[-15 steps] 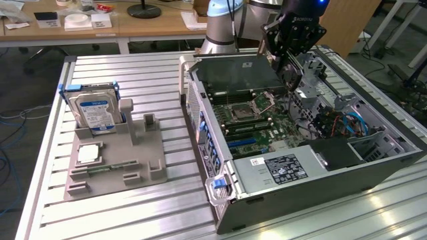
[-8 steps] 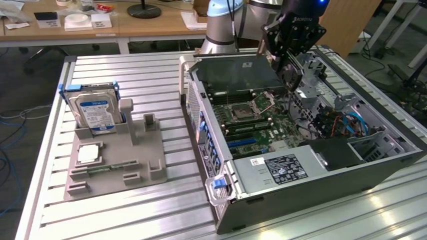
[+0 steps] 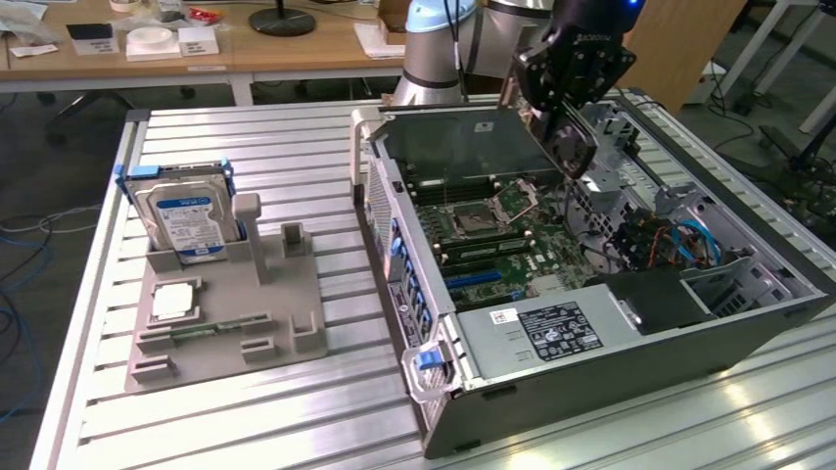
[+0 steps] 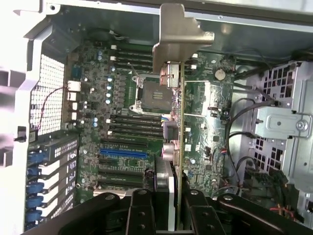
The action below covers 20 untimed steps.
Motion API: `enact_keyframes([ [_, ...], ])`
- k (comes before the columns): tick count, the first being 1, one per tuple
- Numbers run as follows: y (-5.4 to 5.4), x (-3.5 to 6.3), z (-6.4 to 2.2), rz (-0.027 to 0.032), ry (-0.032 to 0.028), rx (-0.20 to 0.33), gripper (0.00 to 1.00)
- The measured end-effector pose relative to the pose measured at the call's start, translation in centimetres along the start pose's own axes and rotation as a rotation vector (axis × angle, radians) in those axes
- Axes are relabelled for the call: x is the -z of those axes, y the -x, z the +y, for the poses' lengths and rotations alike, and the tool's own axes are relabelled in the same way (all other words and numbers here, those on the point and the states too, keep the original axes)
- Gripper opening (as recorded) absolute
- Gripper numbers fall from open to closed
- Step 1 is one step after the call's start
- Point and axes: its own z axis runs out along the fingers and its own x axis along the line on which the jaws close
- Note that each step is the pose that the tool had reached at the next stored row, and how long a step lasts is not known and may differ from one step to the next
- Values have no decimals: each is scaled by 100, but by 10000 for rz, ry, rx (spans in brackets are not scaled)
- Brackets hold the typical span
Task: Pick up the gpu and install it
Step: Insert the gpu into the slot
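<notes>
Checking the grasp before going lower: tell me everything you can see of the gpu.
The gpu is a thin flat card, dark-faced, with a silvery metal end bracket. The gripper is shut on it, pressing on both faces. It hangs tilted over the open computer case, above the motherboard, seated in no slot and touching nothing else that shows.

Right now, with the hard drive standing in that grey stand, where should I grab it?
Probably best by the top half of the hard drive, coming from above and pinching its two wide flat faces. It stands upright with its bottom sunk in the stand, so the top is the free part.
</notes>
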Motion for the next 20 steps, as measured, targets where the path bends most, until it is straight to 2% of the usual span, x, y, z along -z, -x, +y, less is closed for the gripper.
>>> enact_keyframes([
  [20, 0, 0, 0, 21, 21, 2280, 28],
])
